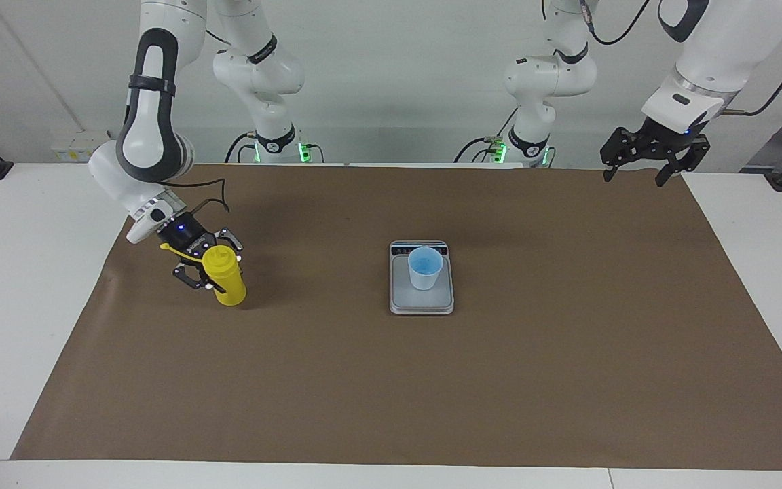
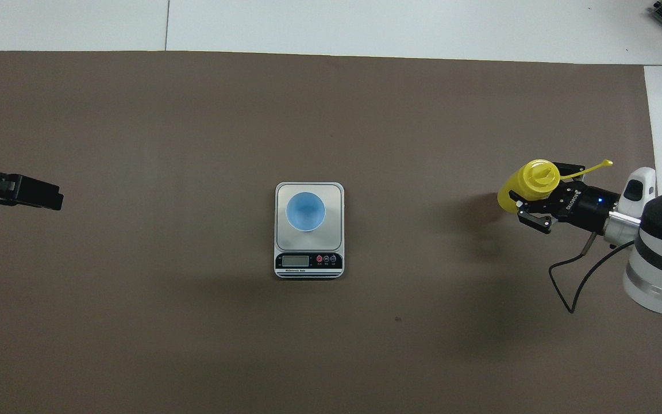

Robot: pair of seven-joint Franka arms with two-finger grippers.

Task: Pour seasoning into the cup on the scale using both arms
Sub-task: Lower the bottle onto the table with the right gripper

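One seasoning bottle (image 1: 225, 278) stands nearly upright, nozzle up, in right gripper (image 1: 209, 268)

The right gripper (image 1: 209, 269) clasps the yellow bottle (image 1: 225, 278) low over the brown mat (image 1: 391, 380), toward the right arm's end of the table (image 1: 17, 272). The blue cup (image 1: 425, 267) stands on the scale (image 1: 421, 302) mid-mat. The left gripper (image 1: 635, 175) waits, open, over the mat's edge.

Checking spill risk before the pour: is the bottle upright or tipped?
Roughly upright: the bottle stands nozzle up in the shut right gripper, leaning only slightly, its base at the mat.
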